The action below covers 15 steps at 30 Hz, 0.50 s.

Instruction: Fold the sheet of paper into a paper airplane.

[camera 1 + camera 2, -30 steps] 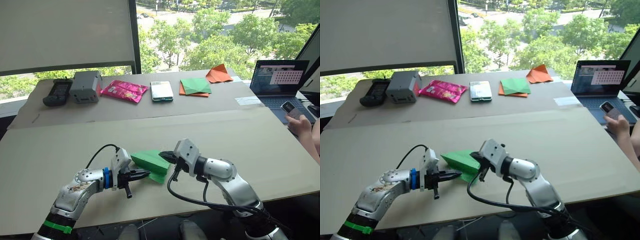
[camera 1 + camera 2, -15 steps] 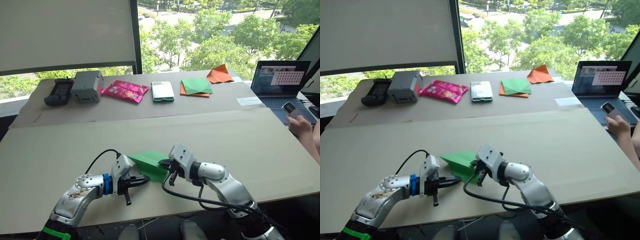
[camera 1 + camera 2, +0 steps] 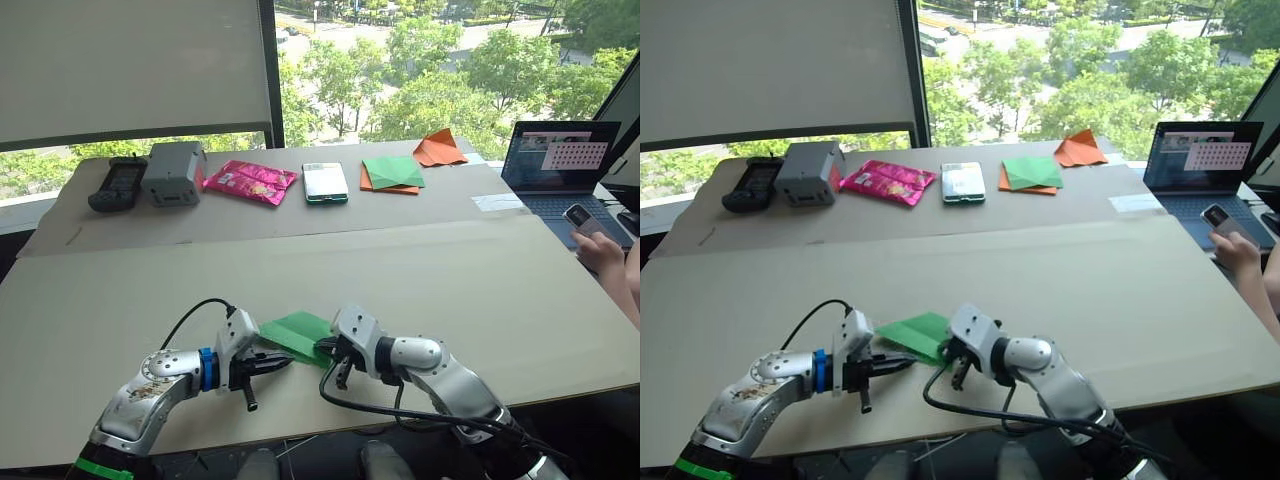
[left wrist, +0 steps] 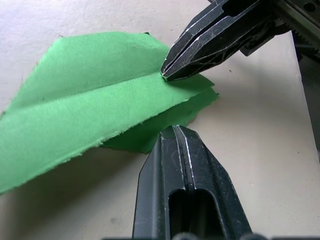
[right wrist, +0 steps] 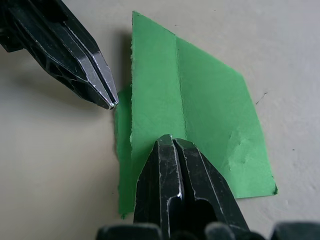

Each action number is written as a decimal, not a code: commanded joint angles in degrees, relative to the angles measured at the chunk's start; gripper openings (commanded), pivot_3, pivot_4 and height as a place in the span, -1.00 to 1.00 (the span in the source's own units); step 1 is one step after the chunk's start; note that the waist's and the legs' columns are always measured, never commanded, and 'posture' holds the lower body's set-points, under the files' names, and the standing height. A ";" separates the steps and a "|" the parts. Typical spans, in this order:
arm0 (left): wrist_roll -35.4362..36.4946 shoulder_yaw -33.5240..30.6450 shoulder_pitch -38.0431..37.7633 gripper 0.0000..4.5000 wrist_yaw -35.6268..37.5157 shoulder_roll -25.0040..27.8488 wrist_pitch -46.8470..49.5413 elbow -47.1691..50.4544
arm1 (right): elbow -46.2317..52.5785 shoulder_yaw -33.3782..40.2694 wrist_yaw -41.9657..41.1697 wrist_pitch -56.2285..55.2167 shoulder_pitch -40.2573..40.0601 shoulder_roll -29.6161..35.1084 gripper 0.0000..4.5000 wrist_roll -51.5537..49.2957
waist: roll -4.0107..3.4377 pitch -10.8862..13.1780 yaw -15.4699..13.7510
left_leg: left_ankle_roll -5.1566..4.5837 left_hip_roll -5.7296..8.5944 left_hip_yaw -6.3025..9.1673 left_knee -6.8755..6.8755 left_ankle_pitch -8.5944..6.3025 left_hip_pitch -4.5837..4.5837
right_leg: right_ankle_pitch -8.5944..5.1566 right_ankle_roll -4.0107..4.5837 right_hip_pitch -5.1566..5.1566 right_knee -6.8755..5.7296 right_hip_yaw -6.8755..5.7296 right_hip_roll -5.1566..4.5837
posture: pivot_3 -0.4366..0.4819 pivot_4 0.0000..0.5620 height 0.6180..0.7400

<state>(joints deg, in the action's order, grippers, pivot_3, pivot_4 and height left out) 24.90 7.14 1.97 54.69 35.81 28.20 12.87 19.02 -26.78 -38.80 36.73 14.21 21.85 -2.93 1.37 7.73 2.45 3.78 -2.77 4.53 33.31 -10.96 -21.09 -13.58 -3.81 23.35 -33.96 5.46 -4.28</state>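
The folded green paper [image 3: 297, 335] is seen resting on the near part of the tan surface [image 3: 480, 290], between the two claws. Crease lines are seen running along its length, and a lower layer shows past its edge at the near end. The left claw [image 4: 172, 131] is pressed together, its tip set at the paper's near edge; whether it touches cannot be told. The right claw [image 5: 171, 140] is also pressed together, with its tip laid on the paper near the middle crease. At the far side of the surface, a black handset [image 3: 115, 184], a grey box [image 3: 173, 172], a pink packet [image 3: 250, 182], a phone [image 3: 325, 182], darker green [image 3: 393, 171] and orange papers [image 3: 438, 148], and a laptop [image 3: 560, 160] are seen.
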 commanded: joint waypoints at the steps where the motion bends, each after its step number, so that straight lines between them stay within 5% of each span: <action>1: 1.77 -2.49 -0.20 -1.00 0.40 1.31 0.99 3.00 | -0.36 -0.69 0.10 -0.72 -0.25 0.22 -0.98 0.54 | 0.00 0.00 0.02 | 0.00 0.00 0.00 0.00 0.00 0.01 | 0.00 0.00 -0.01 0.00 0.00 0.00 | -0.05 -0.47 0.87; 7: 8.96 -7.93 2.34 -1.00 0.32 1.74 6.53 5.32 | -2.69 -1.07 0.91 -0.17 0.19 -0.04 -0.98 1.59 | 0.02 0.00 0.00 | 0.01 0.00 0.00 0.00 -0.01 0.02 | 0.00 0.00 0.00 0.02 -0.01 -0.02 | -0.05 -0.47 0.87; 15: -0.35 -2.89 4.94 -1.00 -1.37 0.35 0.25 -3.30 | -1.92 -1.24 0.91 0.04 0.11 0.36 -0.98 1.64 | -0.11 -0.09 0.11 | 0.01 0.00 0.01 0.01 -0.01 0.04 | 0.00 0.00 -0.10 0.19 -0.06 -0.02 | -0.05 -0.47 0.87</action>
<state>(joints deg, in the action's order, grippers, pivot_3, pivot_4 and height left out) 26.53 3.40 6.21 53.33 36.29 30.73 10.50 17.58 -27.46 -38.25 36.39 14.86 21.50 -2.37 1.26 7.64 2.56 3.79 -2.77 4.54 33.32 -10.97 -21.05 -13.58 -3.82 23.25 -33.78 5.41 -4.28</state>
